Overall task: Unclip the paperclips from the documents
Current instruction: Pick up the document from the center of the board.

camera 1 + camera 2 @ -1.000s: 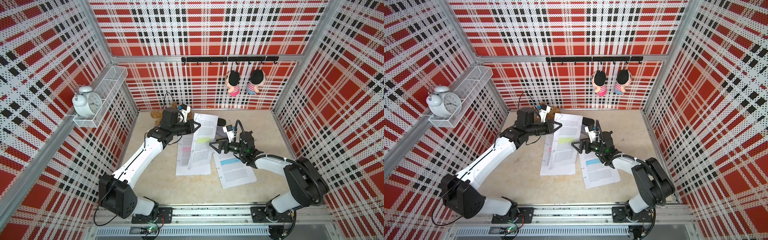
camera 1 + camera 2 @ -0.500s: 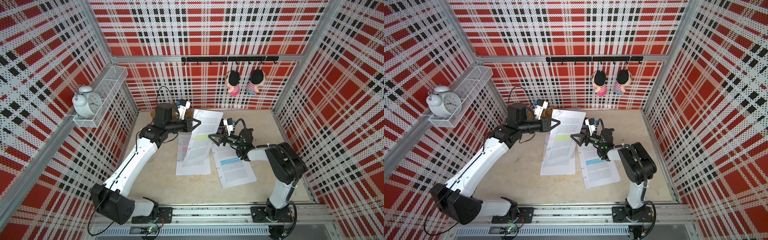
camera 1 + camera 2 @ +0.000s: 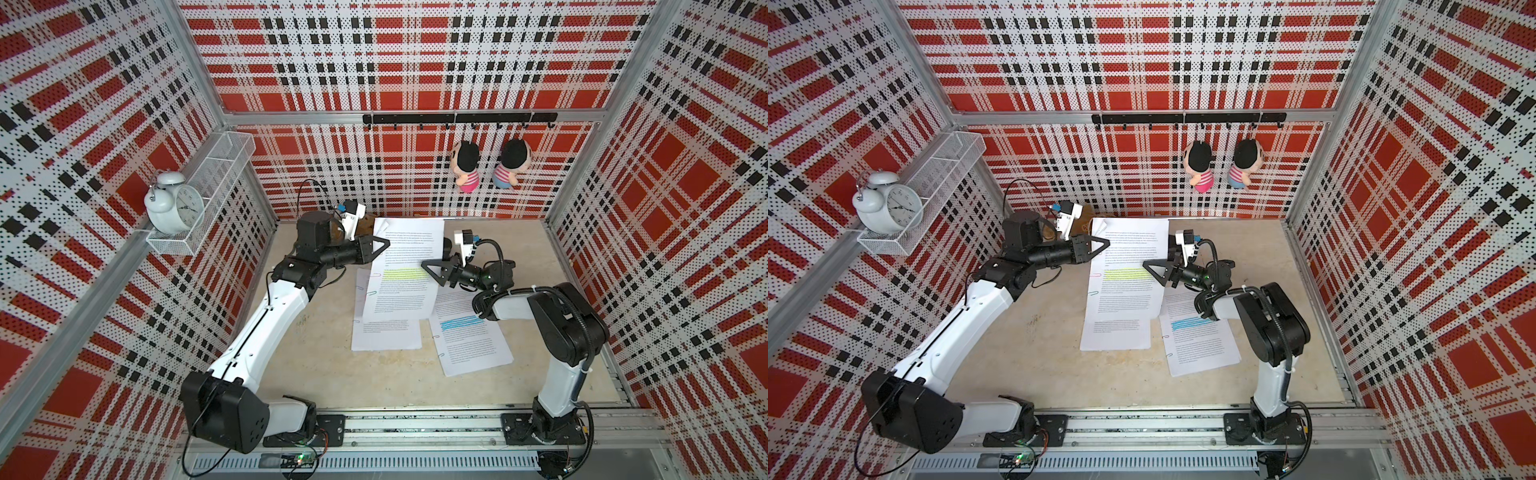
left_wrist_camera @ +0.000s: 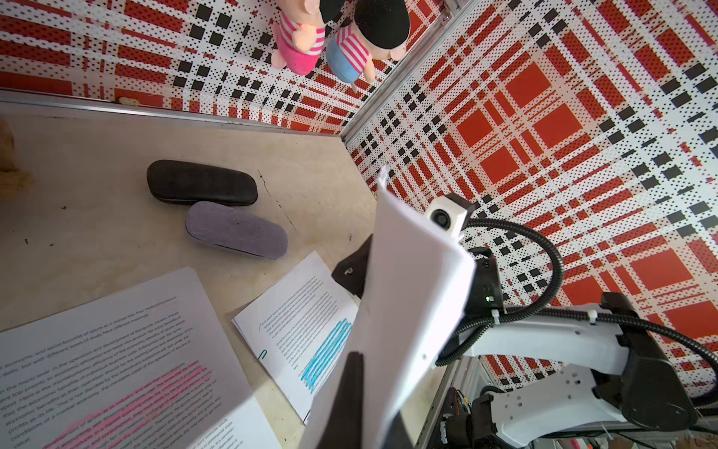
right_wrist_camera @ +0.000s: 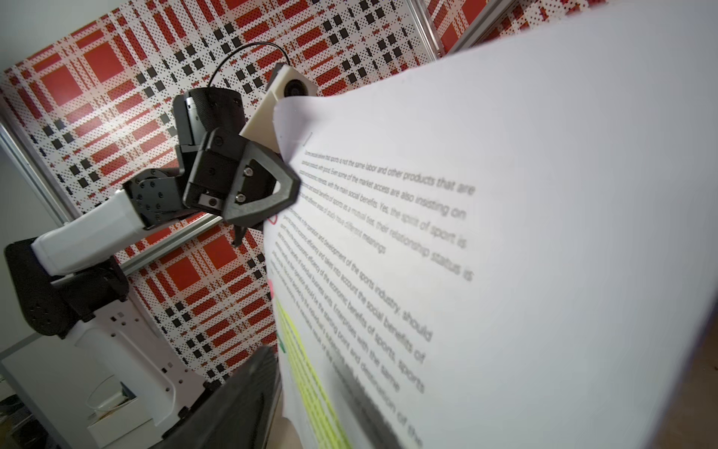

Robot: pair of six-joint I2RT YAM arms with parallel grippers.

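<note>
Paperclips (image 3: 375,275) in pink and green sit along the left edge of the yellow-banded document (image 3: 405,266), which hangs lifted above the worktop (image 3: 316,332) and over the other two documents (image 3: 469,345) lying flat. The left gripper (image 3: 385,248) is pressed together on that same clipped edge, close to the clips. The right gripper (image 3: 424,266) is at the opposite edge with the sheet seemingly between its fingers, though I cannot tell whether they have it pinched. My worry is the paper: held by a thin edge it bows, and a pull from either side could crease or tear it, or slide the stack out of the left pinch. The clips are tiny and right beside the left fingers, so reaching one may mean a fumble, or a freed clip dropping onto the pages below.
</note>
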